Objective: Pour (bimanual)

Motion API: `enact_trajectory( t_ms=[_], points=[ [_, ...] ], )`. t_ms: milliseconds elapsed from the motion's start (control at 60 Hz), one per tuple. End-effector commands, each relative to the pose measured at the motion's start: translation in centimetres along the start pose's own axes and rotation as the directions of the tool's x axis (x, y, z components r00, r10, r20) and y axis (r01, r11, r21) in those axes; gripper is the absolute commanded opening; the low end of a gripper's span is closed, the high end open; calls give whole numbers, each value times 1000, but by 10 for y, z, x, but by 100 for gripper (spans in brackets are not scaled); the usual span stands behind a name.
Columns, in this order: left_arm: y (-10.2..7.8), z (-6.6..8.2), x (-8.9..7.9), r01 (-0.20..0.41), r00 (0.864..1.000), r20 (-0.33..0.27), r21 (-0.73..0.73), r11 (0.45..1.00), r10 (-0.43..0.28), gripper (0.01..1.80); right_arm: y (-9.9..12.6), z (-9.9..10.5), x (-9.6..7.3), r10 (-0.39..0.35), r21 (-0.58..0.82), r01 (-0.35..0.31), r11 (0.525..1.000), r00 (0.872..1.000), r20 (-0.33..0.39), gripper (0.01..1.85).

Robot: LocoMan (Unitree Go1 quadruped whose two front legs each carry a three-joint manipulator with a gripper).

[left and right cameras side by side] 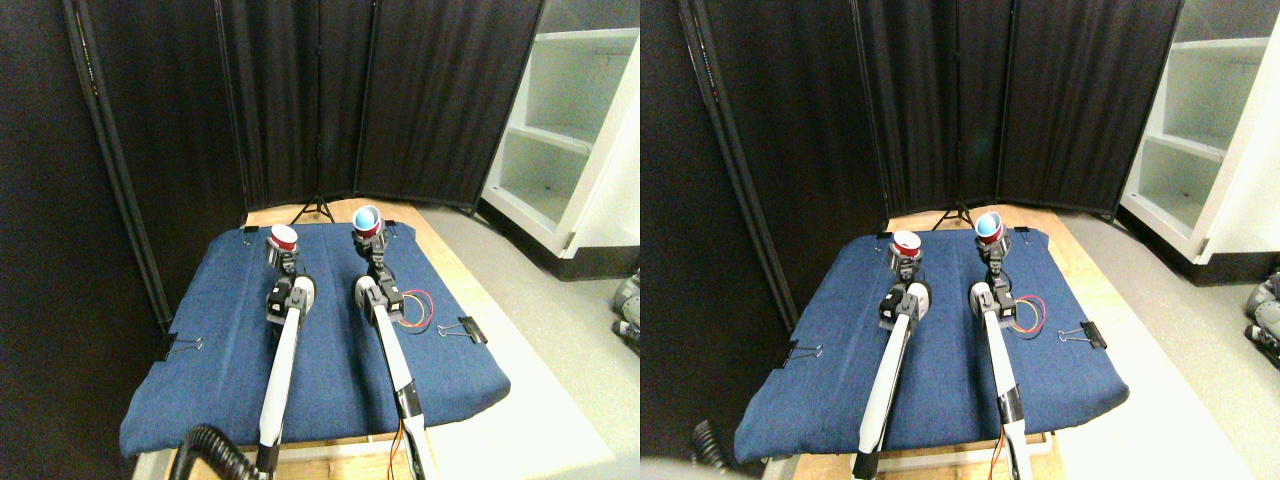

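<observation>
Left claw point(283, 256) pinches red cup point(283, 238), right claw point(372, 243) blue-lined cup point(367, 219) (contents unclear).

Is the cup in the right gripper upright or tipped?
Tipped. The right cup shows its blue inside to the camera; the left cup shows a level rim. Contents: cannot tell.

Two slim white tubular manipulators point(283, 375) point(392, 350), black motor housings at the wrists; red-yellow wire loop point(415, 308) beside the right one.

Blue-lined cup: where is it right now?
The blue-lined cup sits at the right gripper, over the far end of the blue cloth, right of the red cup at the left gripper.
</observation>
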Motion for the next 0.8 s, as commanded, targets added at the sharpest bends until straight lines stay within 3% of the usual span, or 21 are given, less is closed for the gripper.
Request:
enact_trajectory(
  t_ms=[17, 600, 800],
  points=[
    [-13, -1, -3, 49, 999, -19, -50, 998, -50, 1, 21, 2, 0, 62, 7, -62, 998, 998, 2, 1],
    [-31, -21, -13, 35, 998, -52, -60, 998, -38, 1, 58, 7, 15, 134, -73, -137, 988, 990, -39, 1],
    [-40, -25, -12, 28, 997, -73, -49, 998, -32, 1, 60, 6, 18, 139, -122, -145, 982, 989, -56, 1]
  ],
)
